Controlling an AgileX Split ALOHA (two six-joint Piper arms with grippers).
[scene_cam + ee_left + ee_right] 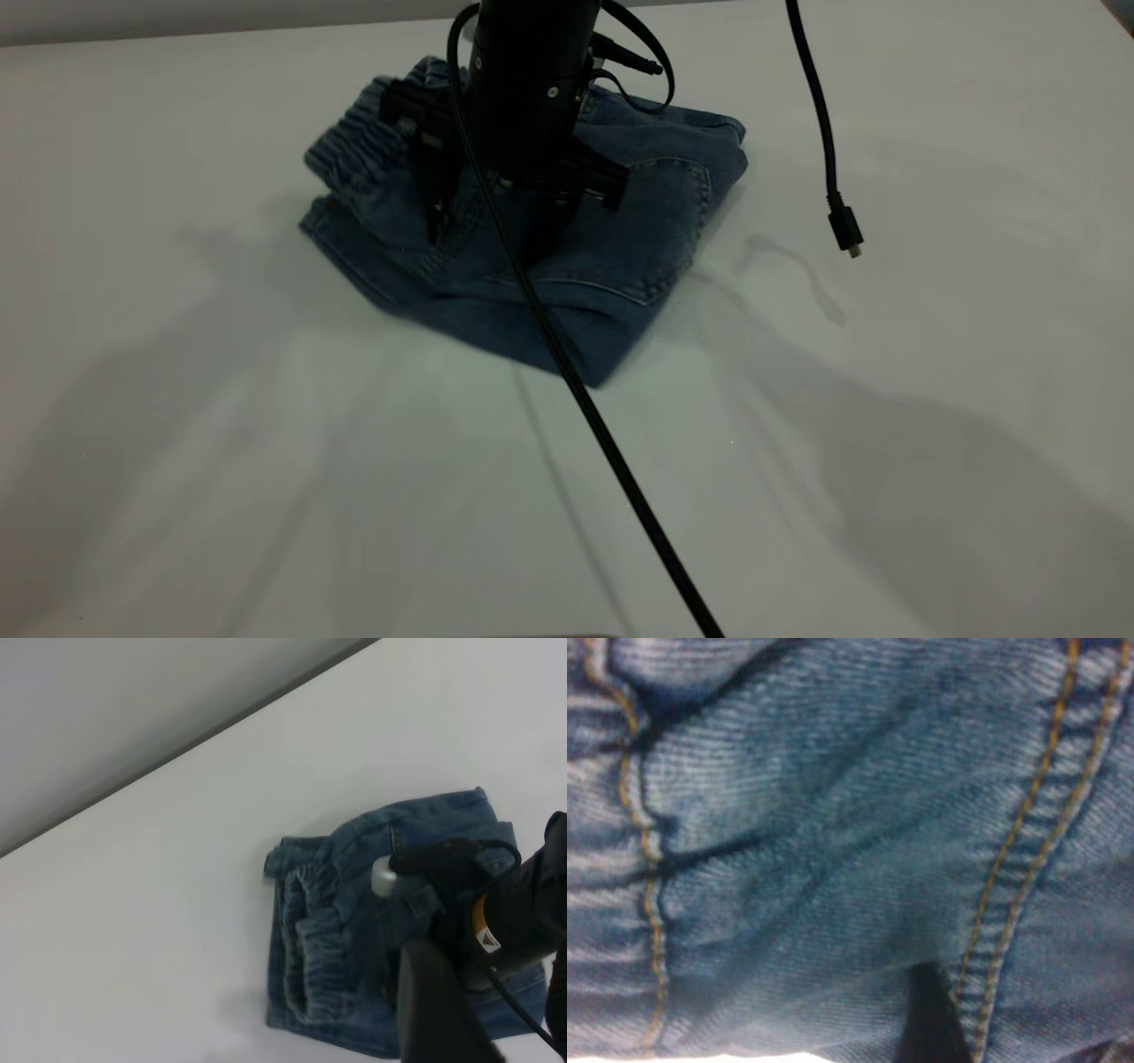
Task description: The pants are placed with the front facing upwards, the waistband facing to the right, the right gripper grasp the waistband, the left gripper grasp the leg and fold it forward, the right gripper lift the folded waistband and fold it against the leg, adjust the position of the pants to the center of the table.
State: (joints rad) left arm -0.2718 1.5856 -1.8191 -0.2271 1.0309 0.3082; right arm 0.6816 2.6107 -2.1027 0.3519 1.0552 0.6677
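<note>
The blue denim pants lie folded in a compact bundle on the white table, toward its far side. The ruched waistband rests on top at the bundle's left. My right gripper comes straight down onto the middle of the bundle. Its fingers are spread apart and press into the denim. In the right wrist view, denim with tan stitching fills the picture. My left gripper hangs open above and off to one side, holding nothing. From there I see the pants, the waistband and the right gripper's silver cylinder.
A thin black cable runs from the right arm across the near table to the front edge. Another cable with a plug dangles at the right. The table's far edge meets a grey wall.
</note>
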